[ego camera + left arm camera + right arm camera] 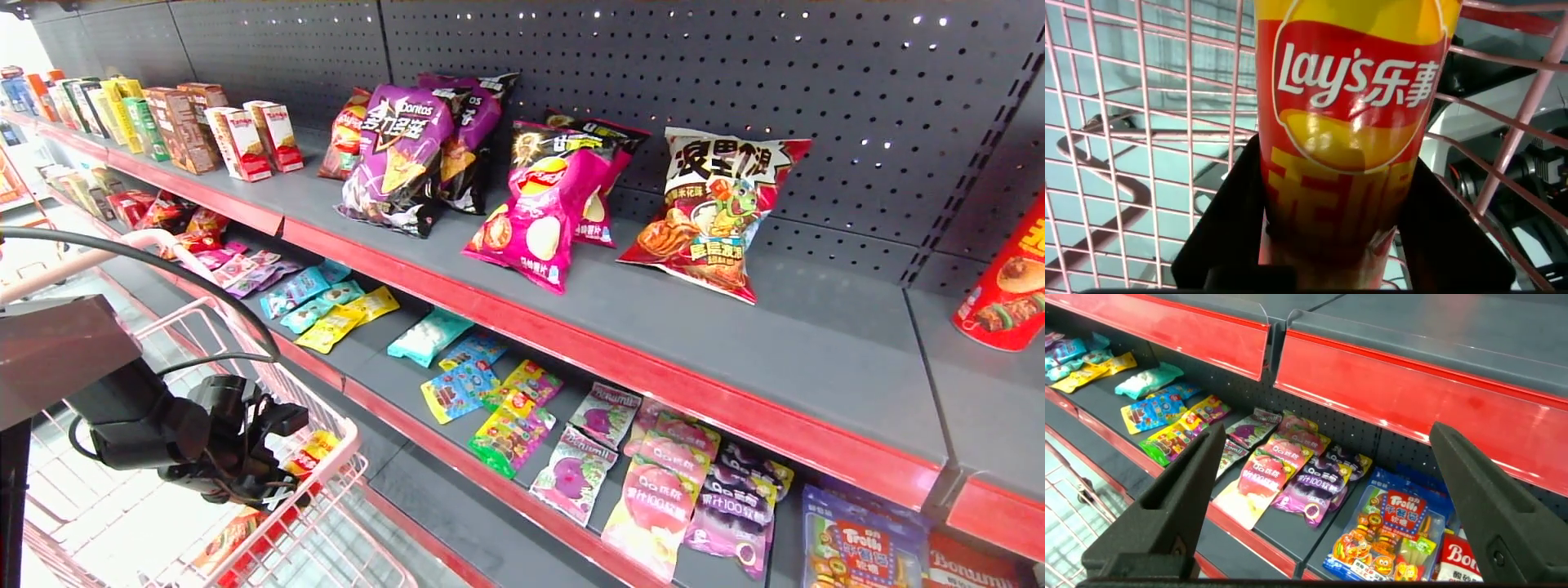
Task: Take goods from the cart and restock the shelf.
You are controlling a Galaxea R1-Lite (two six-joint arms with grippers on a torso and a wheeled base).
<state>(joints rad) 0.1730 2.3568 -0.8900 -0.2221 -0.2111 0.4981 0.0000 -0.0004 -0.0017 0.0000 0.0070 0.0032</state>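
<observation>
My left gripper [273, 457] sits low inside the pink wire cart [347, 437], shut on a red and yellow chip can [309, 452]. In the left wrist view the chip can [1351, 122] stands between the black fingers [1229, 220] of that gripper [1343, 241], with the cart's wires [1143, 122] behind it. My right gripper [1327, 514] is open, its fingers [1167, 514] spread wide with nothing between them, and faces the lower shelf of candy bags [1290, 469]. The grey upper shelf [735, 327] has a bare stretch on its right part.
Chip bags [547, 204] lean against the pegboard on the upper shelf, with boxes [241, 143] to the left and a red can [1008, 286] at the far right. Red shelf edges [571, 343] jut out. Flat candy packs [506, 408] cover the lower shelf.
</observation>
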